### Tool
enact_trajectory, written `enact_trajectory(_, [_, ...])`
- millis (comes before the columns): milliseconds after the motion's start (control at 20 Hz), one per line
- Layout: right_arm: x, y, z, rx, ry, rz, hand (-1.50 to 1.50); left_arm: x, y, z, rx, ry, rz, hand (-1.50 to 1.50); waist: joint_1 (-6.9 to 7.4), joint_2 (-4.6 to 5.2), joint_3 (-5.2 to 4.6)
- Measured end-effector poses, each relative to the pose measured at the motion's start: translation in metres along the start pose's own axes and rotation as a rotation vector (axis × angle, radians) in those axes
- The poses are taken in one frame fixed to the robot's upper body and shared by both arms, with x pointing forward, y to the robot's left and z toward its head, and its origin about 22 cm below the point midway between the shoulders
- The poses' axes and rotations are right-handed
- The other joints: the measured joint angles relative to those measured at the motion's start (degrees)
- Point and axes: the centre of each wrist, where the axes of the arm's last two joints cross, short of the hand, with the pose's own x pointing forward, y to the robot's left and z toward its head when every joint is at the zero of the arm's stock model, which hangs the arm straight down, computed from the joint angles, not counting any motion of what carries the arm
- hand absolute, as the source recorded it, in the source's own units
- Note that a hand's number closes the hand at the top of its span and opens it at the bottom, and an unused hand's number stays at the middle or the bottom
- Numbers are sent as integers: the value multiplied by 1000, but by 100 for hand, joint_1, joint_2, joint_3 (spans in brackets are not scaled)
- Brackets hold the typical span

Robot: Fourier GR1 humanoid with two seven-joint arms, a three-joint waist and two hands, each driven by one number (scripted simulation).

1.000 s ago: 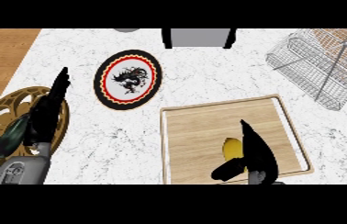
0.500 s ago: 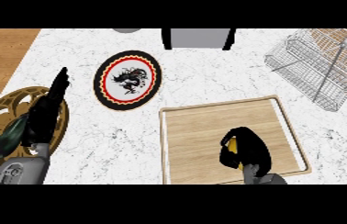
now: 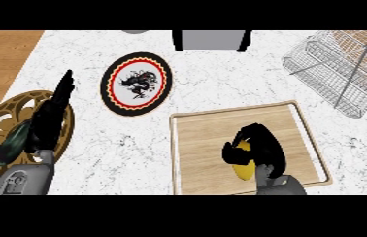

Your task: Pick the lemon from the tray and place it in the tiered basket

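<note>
Yellow lemon (image 3: 244, 169), pale wooden tray (image 3: 208, 134)

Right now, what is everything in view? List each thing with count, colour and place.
lemon: one, yellow, on the tray, under the right hand
tray: one, light wood, lower right of the counter
basket: one, grey wire, upper right
plate: one, black rim, red ring, white middle with dark figure, left of centre
gold plate: one, openwork, left edge
grey box: one, top edge, centre
counter: one, white marble
left hand: black, open, over the gold plate
right hand: black, curled round the lemon
</note>
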Motion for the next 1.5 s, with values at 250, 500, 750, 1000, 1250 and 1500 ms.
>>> enact_trajectory(250, [44,-42,-37,-212,36,-36,150,13,-5,-7,-39,-41,3,0,335,140,3])
enact_trajectory(500, [82,-97,-49,-481,14,-132,150,19,-13,-11,-64,-60,5,0,503,206,3])
enact_trajectory(750, [113,-148,-52,-788,-7,-162,150,21,-17,-12,-82,-70,5,0,599,207,-4])
enact_trajectory(1000, [145,-184,-48,-1015,-14,-139,150,25,-20,-16,-86,-71,6,0,597,197,-4])
enact_trajectory(1250, [173,-219,-46,-1136,39,-73,150,22,-18,-19,-67,-54,5,0,473,164,-4])
enact_trajectory(1500, [184,-244,-49,-1128,75,-83,150,17,-13,-15,-55,-50,2,0,395,132,3])
